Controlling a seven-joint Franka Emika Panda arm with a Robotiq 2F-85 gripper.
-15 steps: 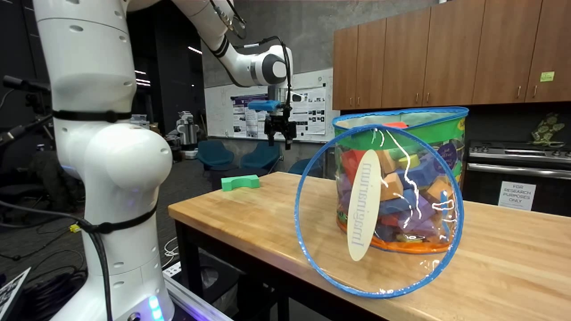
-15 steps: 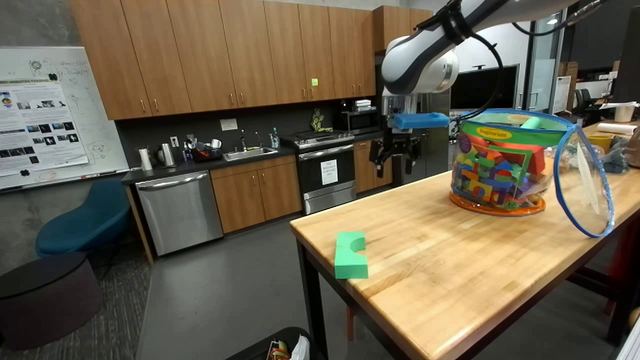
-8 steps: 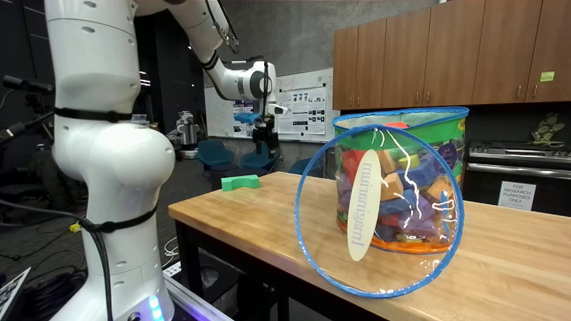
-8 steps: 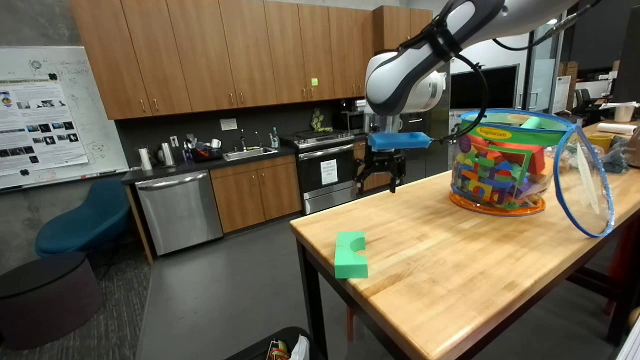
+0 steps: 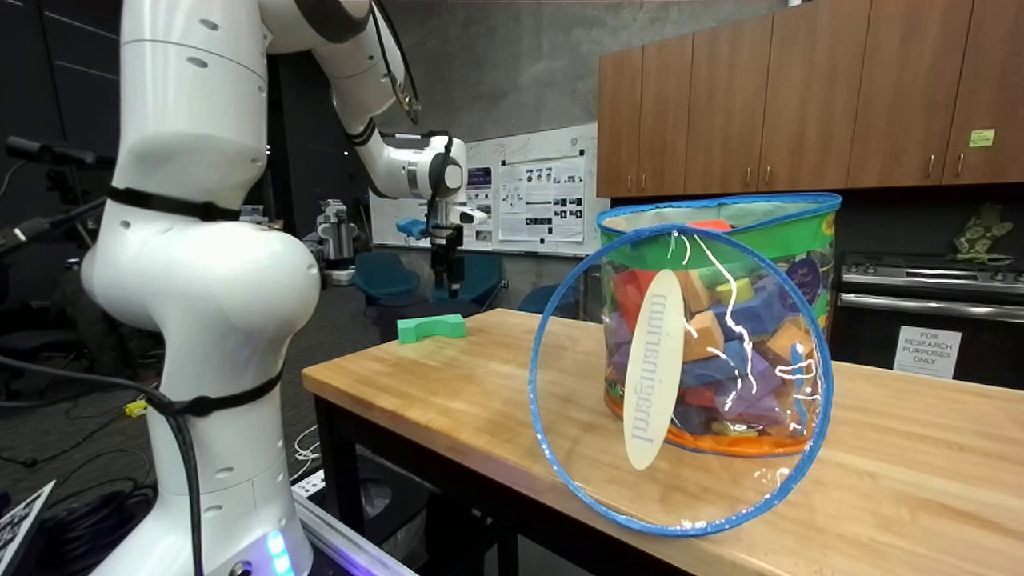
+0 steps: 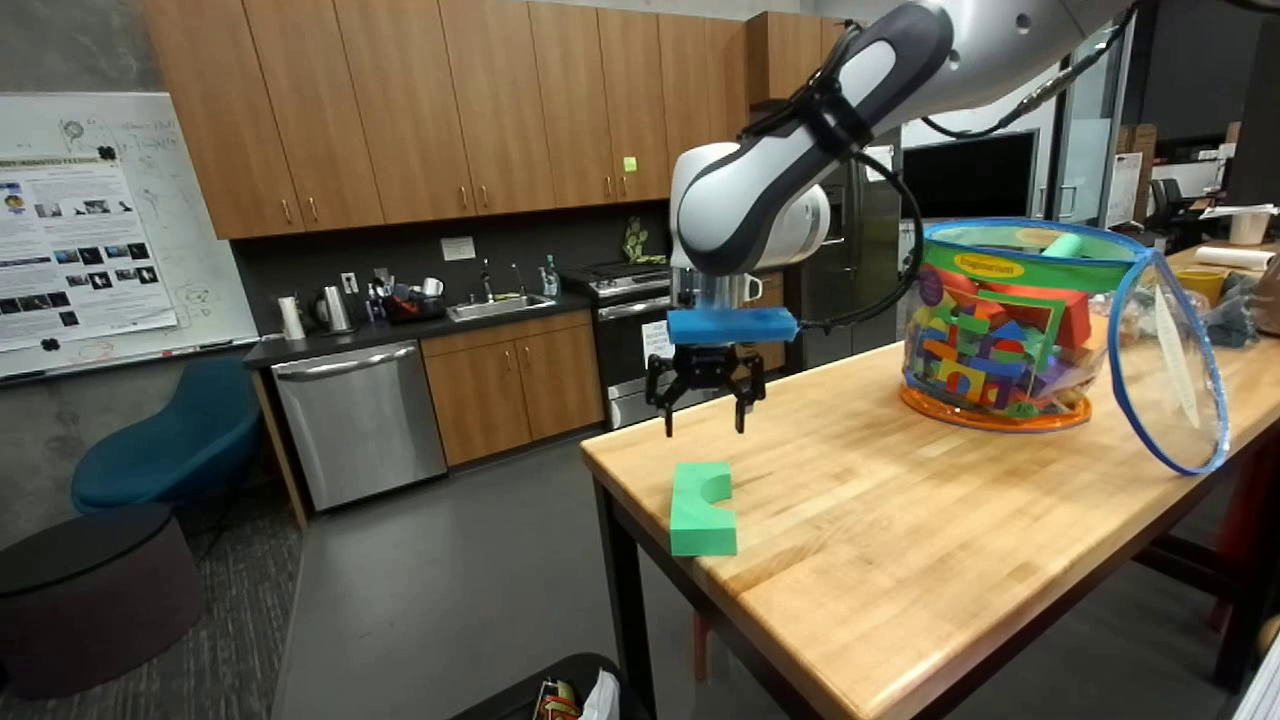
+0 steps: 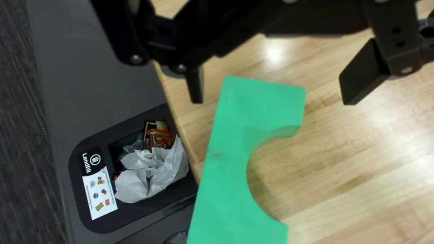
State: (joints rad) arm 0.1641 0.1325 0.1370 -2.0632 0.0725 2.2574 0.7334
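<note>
Swinging lower and closer than a second ago, your gripper hangs with its fingers spread, nothing held. That shift brings you, I'd judge, almost over the green block, its end framed between them in the wrist view, no contact yet. It lies by the edge of the table, the bin below. Farther along, the tub stands unmoved, lid hanging open; chairs sit beyond.
</note>
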